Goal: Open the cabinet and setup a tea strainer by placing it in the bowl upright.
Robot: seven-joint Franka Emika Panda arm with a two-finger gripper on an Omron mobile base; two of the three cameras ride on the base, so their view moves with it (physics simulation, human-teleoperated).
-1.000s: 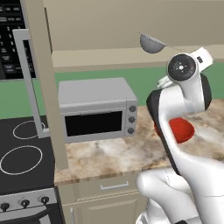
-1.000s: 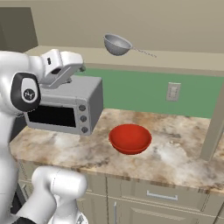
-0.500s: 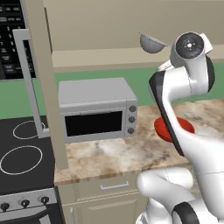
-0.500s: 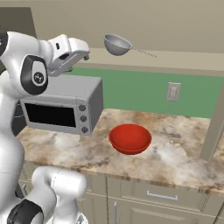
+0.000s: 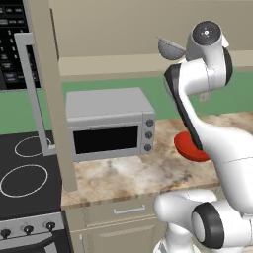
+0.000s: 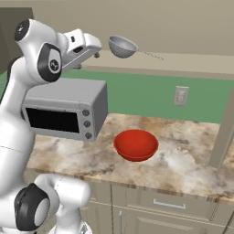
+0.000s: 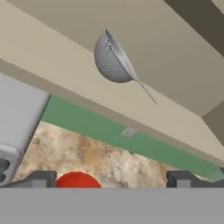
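The cabinet stands open, its door (image 5: pixel 49 79) swung out at the left with the long silver handle (image 5: pixel 32 94) facing me. On its bottom shelf (image 6: pixel 183 64) sits the tea strainer (image 6: pixel 122 46), a grey half-sphere with a thin wire handle, also seen behind the arm (image 5: pixel 169 48) and tilted in the hand view (image 7: pixel 111 61). My gripper (image 6: pixel 96 54) hangs just left of the tea strainer at shelf height, open and empty, its fingertips wide apart (image 7: pixel 111 179). The red bowl (image 6: pixel 135 145) rests on the counter below (image 5: pixel 184 147) (image 7: pixel 76 180).
A grey toaster oven (image 5: pixel 108 121) (image 6: pixel 64 114) stands on the marble counter (image 6: pixel 183 164) left of the bowl. A black stove top (image 5: pixel 24 173) lies further left. A wall outlet (image 6: pixel 181 95) sits on the green backsplash. A beige door edge (image 6: pixel 224 132) hangs at the right.
The arm has risen and the hand has swung up and toward the tea strainer on the shelf. The jaws stayed open. The strainer and bowl have not moved.
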